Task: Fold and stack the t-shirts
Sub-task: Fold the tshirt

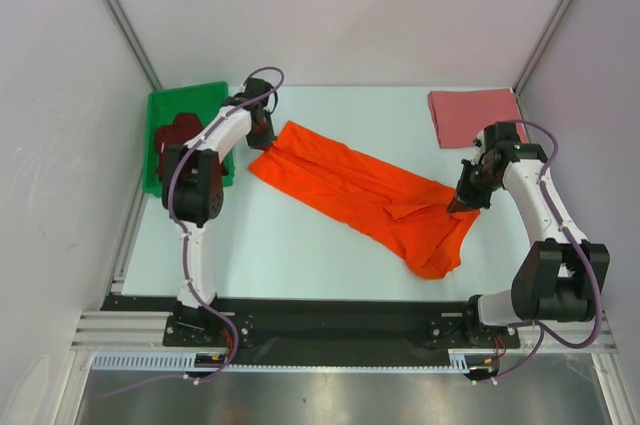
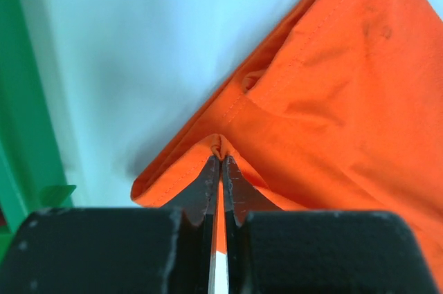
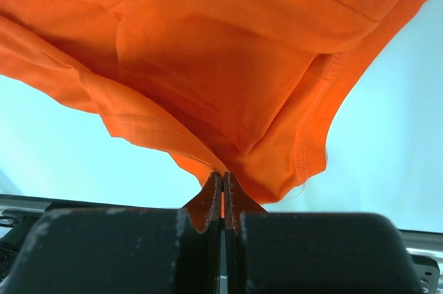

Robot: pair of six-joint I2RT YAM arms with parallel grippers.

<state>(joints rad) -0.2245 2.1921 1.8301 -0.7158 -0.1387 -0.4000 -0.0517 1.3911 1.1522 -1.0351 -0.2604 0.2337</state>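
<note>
**Step in hand: orange t-shirt gripped at both ends and being spread out; no fold made in it yet.**

Your left pincer (image 1: 264, 137) is closed to a thin slit, with a corner of the orange t-shirt (image 1: 370, 195) bunched at its tips. Your right pincer (image 1: 463, 202) is clamped tight on the opposite end. The shirt runs between the two pincers as a long, creased band over the tabletop (image 1: 300, 255), and a loose lobe sags on the near side of the right pincer. The pink t-shirt (image 1: 472, 115) lies folded just beyond the right pincer. The maroon t-shirt (image 1: 178, 137) sits in the green bin (image 1: 185, 97), beside the left pincer on its outer side. In my judgement, your next move calls for an even pull outward to flatten the creases. You should then lay the cloth flat before letting go. The left hold looks slight and could slip.
</note>
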